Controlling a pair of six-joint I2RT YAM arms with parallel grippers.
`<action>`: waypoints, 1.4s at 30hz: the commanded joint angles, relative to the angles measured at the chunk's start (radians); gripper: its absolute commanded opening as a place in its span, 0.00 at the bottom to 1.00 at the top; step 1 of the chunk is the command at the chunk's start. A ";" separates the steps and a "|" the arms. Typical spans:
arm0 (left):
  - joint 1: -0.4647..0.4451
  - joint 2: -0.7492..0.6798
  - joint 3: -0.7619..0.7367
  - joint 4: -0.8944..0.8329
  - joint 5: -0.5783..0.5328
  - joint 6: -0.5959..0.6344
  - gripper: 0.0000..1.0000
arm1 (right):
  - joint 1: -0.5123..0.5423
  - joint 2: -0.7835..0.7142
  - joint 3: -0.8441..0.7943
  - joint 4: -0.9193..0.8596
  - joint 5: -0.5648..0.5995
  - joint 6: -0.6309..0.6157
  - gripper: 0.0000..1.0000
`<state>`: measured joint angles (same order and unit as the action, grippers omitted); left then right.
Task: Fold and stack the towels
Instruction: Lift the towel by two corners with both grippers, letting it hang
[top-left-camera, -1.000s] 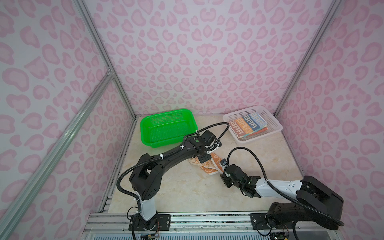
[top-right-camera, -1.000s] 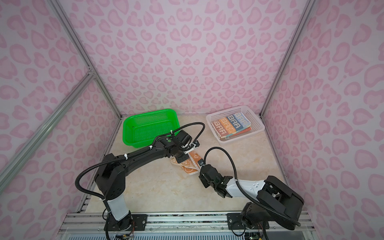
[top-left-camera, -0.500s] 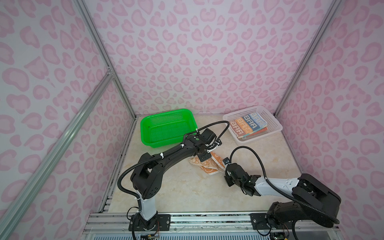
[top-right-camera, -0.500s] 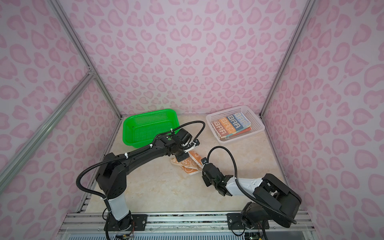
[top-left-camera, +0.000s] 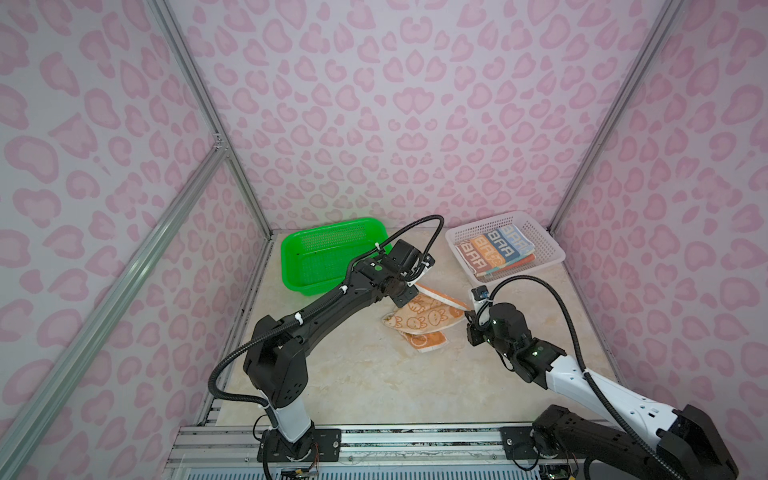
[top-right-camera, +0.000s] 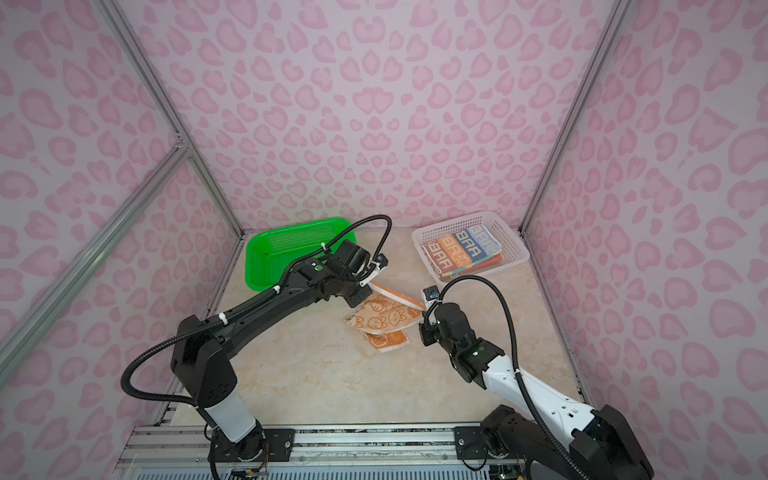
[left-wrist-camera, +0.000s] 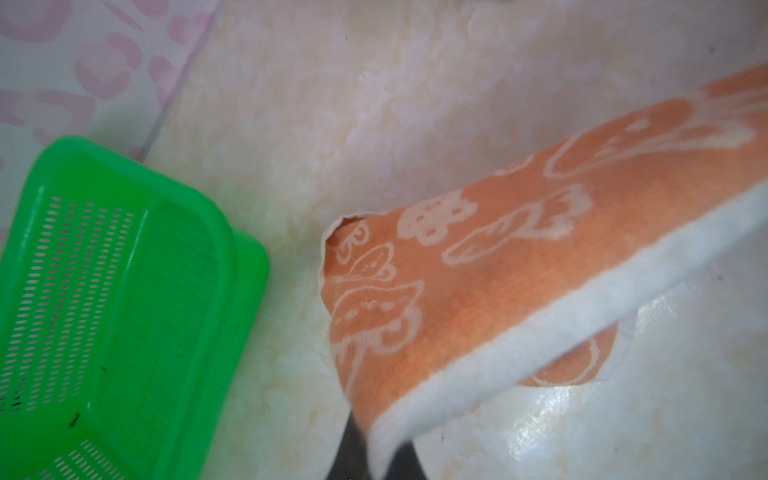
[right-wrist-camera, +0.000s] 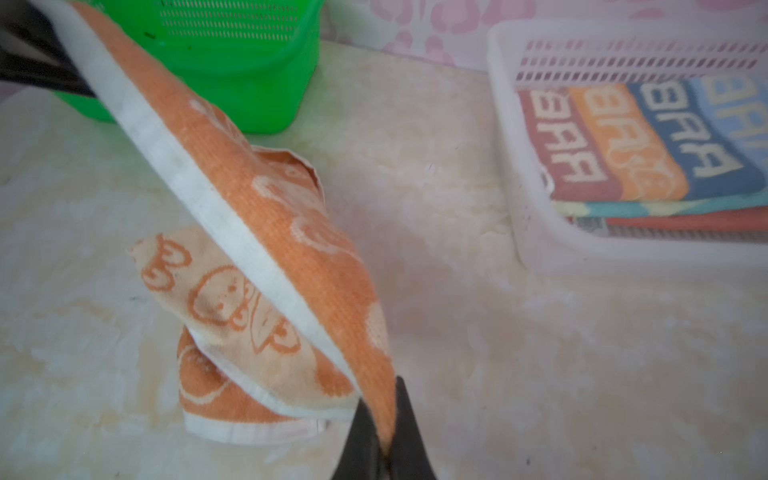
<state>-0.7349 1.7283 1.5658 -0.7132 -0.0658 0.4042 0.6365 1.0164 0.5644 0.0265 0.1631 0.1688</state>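
Left gripper (top-left-camera: 412, 287) and right gripper (top-left-camera: 468, 316) each clamp one corner of the orange towel (top-left-camera: 419, 318), jaws closed tight on the cloth. Between them, the towel's white-bordered edge is raised off the table (top-left-camera: 353, 382) and pulled into a nearly straight line. This line is one of the towel's short ends. In both top views it runs diagonally, from the far end near the green basket (top-left-camera: 291, 266) down to the near right. The end at the left gripper sits higher.

In the left wrist view, the left gripper (left-wrist-camera: 374, 457) pinches the white border where the orange towel (left-wrist-camera: 478, 266) begins, and the printed orange face is turned towards the camera. In the right wrist view, the right gripper (right-wrist-camera: 384, 449) bites the opposite corner of the orange towel (right-wrist-camera: 270, 232).

Below the taut edge the cloth sags and doubles over on itself (pale reverse with orange cartoon faces uppermost). Its lowest fold lies on the table, roughly midway between the two arms, as seen in a top view (top-right-camera: 382, 316).

A striped towel (top-left-camera: 494, 249) lies folded flat on top of other folded cloths in the white basket (top-left-camera: 548, 249) at the far right. Its lettered bands run side by side along the basket's length. The green basket stands at the far left, well apart from the white one.
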 joint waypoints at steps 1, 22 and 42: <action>0.001 -0.025 0.079 -0.063 -0.037 -0.062 0.03 | -0.035 -0.006 0.096 -0.094 -0.031 -0.066 0.00; -0.042 -0.403 0.277 -0.241 0.011 -0.254 0.03 | 0.041 0.006 0.769 -0.573 -0.038 -0.437 0.00; -0.048 -0.551 0.292 -0.238 -0.031 -0.358 0.03 | 0.326 -0.012 0.943 -0.622 0.214 -0.474 0.00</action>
<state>-0.7895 1.1767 1.8690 -0.9501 0.0372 0.0544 0.9665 1.0035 1.5085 -0.5659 0.2314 -0.2955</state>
